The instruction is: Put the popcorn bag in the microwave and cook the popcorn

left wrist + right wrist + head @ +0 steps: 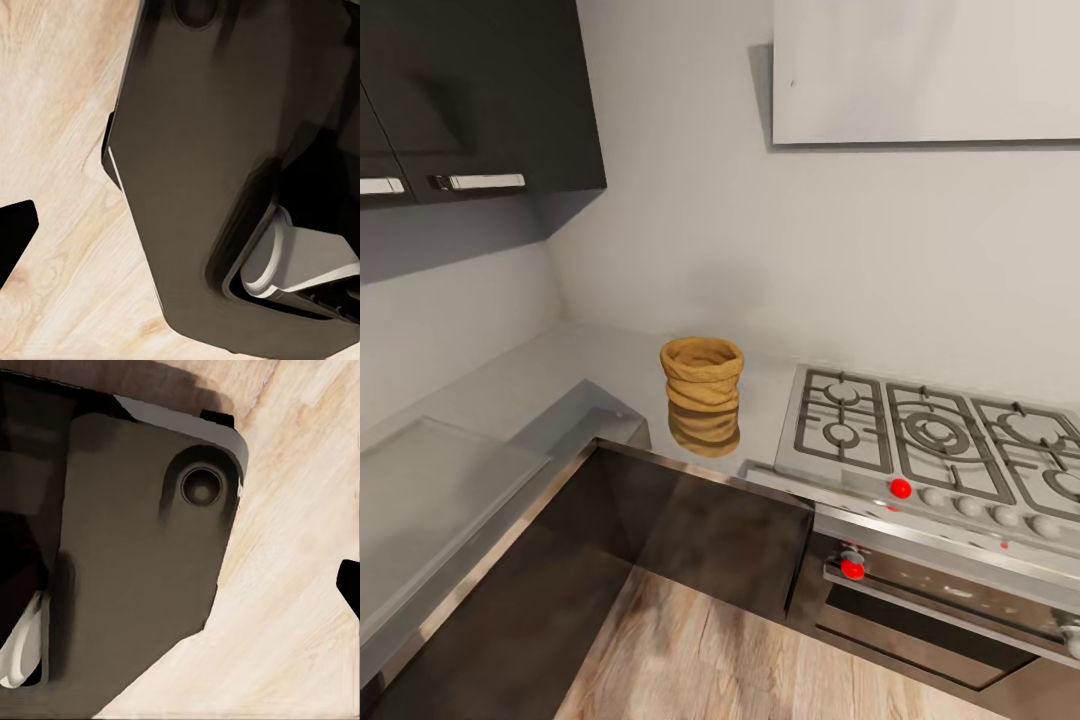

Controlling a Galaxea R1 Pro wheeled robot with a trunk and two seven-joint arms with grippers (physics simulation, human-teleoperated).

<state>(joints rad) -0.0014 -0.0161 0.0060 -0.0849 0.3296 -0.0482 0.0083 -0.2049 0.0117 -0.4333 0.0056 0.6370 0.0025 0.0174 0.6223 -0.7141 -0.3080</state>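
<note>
The popcorn bag [702, 375], a squat tan sack with a thick rolled rim, stands upright on the glossy countertop [590, 370] near the corner, just left of the hob, with its reflection beneath it. I cannot see inside the bag, so the popcorn is hidden. The microwave is out of view. In the left wrist view a dark fingertip [15, 236] sits at the frame edge over the plank floor. In the right wrist view a fingertip [351, 585] sits at the opposite edge. Nothing is between the fingers, and both grippers hang low, far from the bag.
A steel gas hob [930, 440] with red-dotted knobs lies right of the bag, over a built-in oven [940, 600]. Dark upper cabinets [470, 90] hang at the left. The L-shaped counter wraps a wood floor [690, 650]. My dark base [225, 150] lies under both wrists.
</note>
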